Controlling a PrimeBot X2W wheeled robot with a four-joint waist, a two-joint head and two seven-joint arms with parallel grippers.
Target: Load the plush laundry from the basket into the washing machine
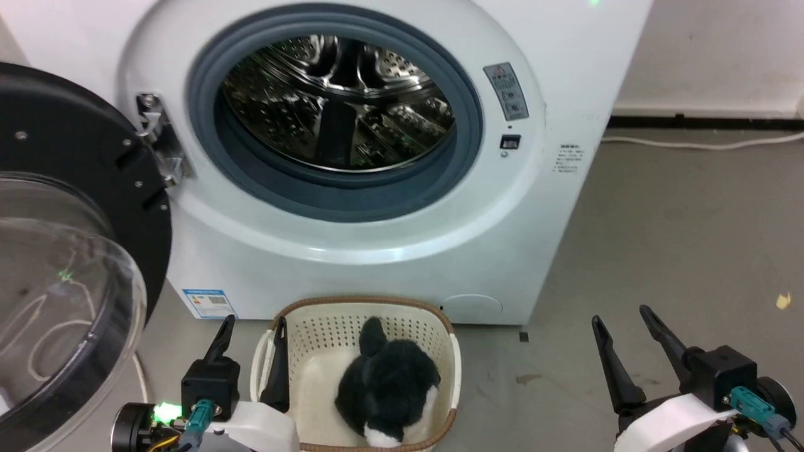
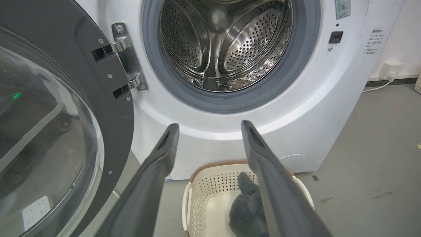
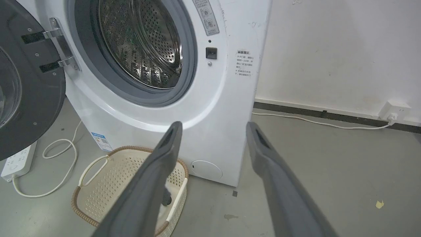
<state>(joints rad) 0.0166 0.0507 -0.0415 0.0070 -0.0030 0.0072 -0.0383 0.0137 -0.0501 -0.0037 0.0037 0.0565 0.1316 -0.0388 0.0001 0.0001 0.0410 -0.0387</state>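
While the fluffy black-and-white plush toy (image 1: 386, 389) lies in the cream perforated plastic basket (image 1: 364, 302) before the open white front-loading washing machine (image 1: 377, 263), the left pincer (image 1: 255, 319) and right pincer (image 1: 620, 312) hang spread and empty. A shallow pinch of loose fur could slip, dropping the toy short of the steel drum (image 1: 339, 107).

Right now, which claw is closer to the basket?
The left claw: in the head view its fingers flank the basket's left rim. The right claw hangs open over the floor, well off the basket's right side.
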